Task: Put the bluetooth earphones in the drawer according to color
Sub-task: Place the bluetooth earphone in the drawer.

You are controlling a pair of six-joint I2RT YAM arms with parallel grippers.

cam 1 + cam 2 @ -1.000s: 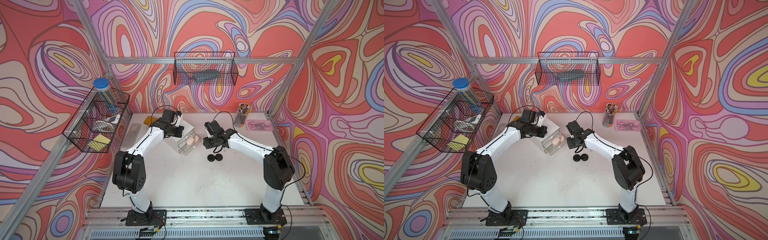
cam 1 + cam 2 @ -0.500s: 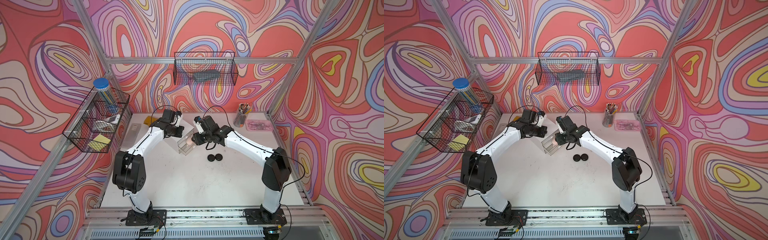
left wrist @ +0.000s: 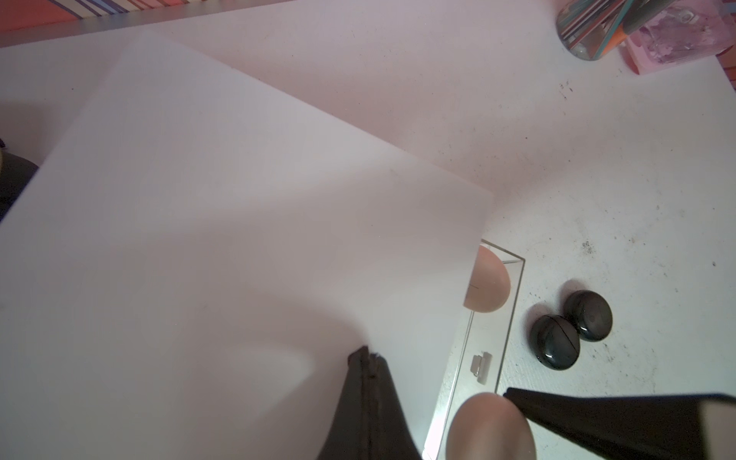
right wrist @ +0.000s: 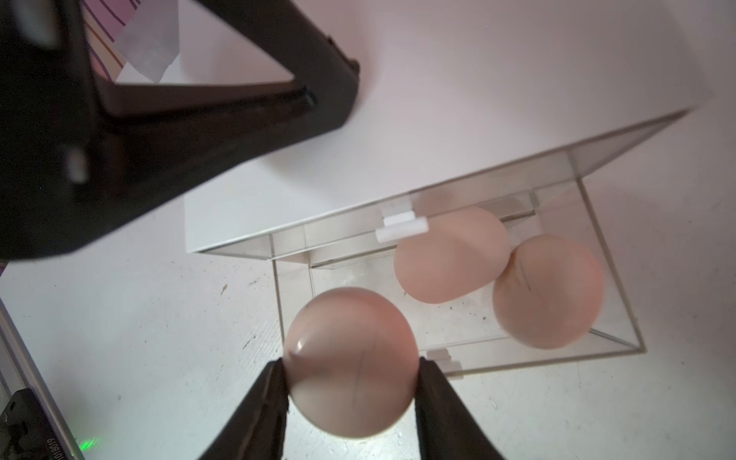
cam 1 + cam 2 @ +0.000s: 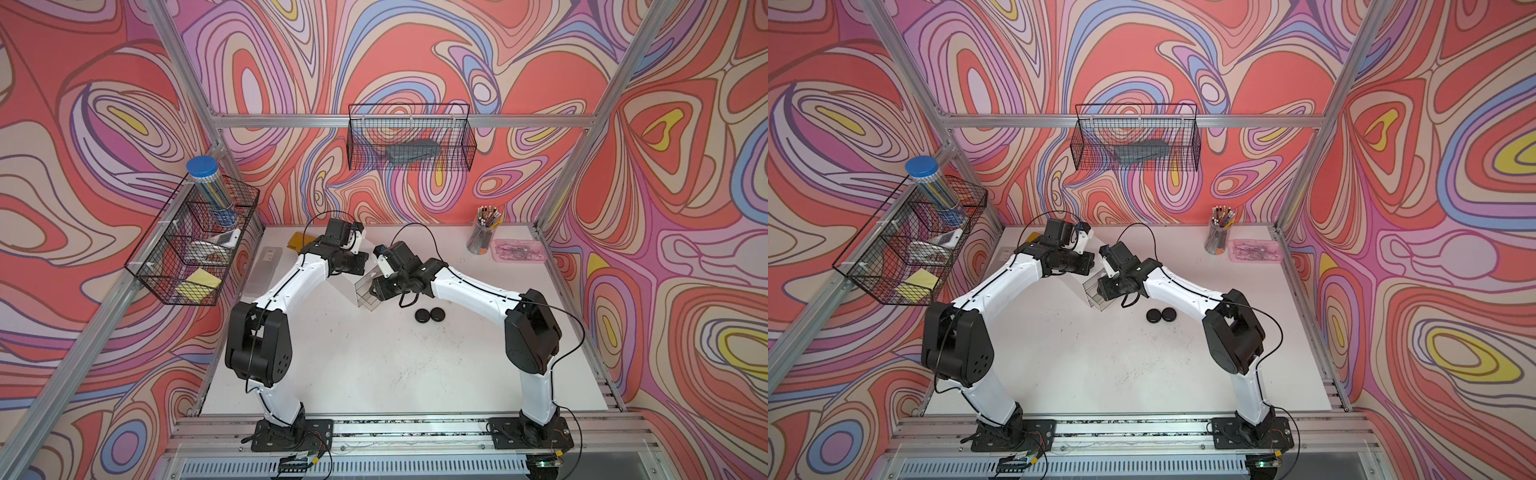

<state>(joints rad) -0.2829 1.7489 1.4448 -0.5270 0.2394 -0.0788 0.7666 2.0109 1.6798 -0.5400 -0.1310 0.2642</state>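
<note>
The right gripper [image 4: 352,370] is clamped on a pale pink earphone case [image 4: 350,330], one black finger on each side. It holds the case over the front corner of the pulled-out clear drawer [image 4: 597,159]. A second pink case [image 4: 450,259] and a third pink case [image 4: 549,290] lie inside that drawer, pressed side by side. The drawer slides out beneath a shut one with a small white handle [image 4: 400,229] — both belong to the white cabinet [image 4: 398,139]. The left gripper [image 3: 366,358] is fully closed and empty, its tips down against the cabinet's flat top. In both top views the cabinet sits a little below and left of the middle of the frame, mostly hidden under the two wrists. Two black cases [image 5: 423,316] lie touching each other on the white table [image 5: 374,365], just right of the drawer. Farther out — toward the upper right of the table — stand a pencil cup [image 5: 482,237] and a pink tray [image 5: 519,251]. A frosted box [image 5: 266,270] lies at the table's left edge.
</note>
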